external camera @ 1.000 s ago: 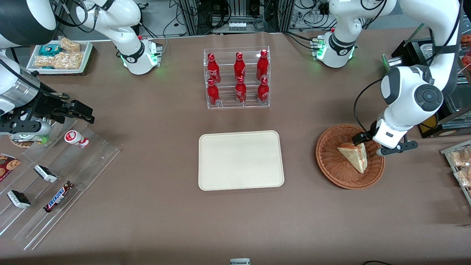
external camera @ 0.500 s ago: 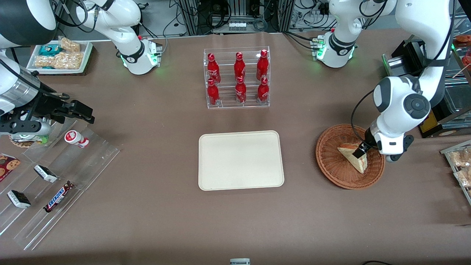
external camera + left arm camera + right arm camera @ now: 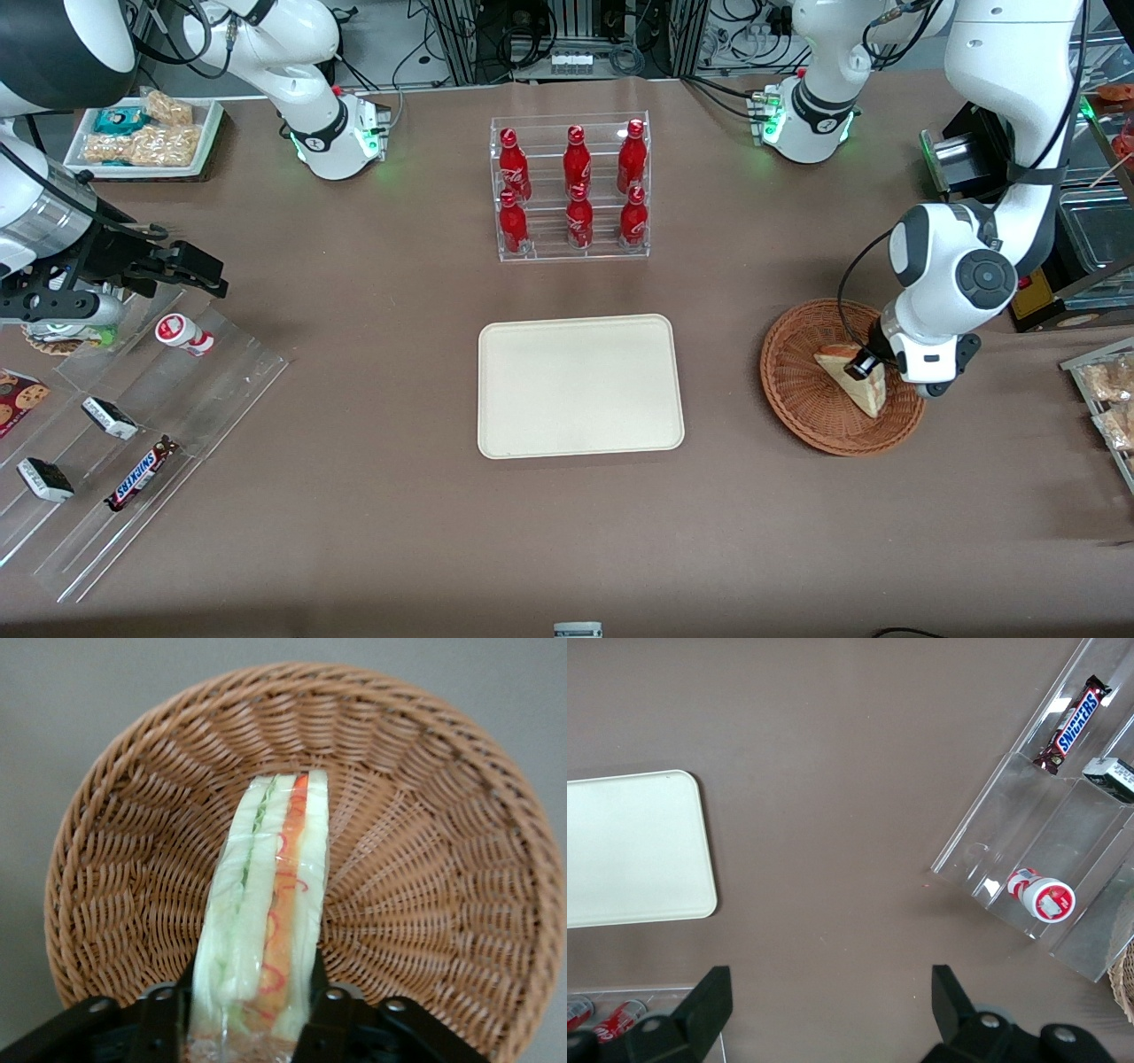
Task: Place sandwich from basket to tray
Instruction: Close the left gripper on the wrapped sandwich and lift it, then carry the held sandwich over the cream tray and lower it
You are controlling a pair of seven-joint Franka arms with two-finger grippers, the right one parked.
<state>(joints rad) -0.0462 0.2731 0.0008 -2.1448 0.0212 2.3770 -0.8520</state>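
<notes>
The sandwich (image 3: 873,396), a pale bread wedge with red and green filling, rests in the round wicker basket (image 3: 797,394) toward the working arm's end of the table. My left gripper (image 3: 862,367) is down inside the basket, shut on the sandwich's wide end. In the left wrist view the sandwich (image 3: 270,886) stands on edge between the two black fingers (image 3: 325,1020), which press both bread faces, with the basket (image 3: 425,815) weave all around it. The gripper (image 3: 252,1014) holds it by its upper part, and it still stands on the basket floor. The cream tray (image 3: 580,385) lies bare at the table's middle.
A clear rack of red bottles (image 3: 571,186) stands farther from the front camera than the tray. A stepped acrylic shelf with snack bars (image 3: 133,425) and a white tray of snack packs (image 3: 142,133) sit toward the parked arm's end. Wrapped packs (image 3: 1107,390) lie beside the basket.
The left arm has lowered over the basket. Its gripper went from above the sandwich to down around its wide end. The sandwich has barely shifted.
</notes>
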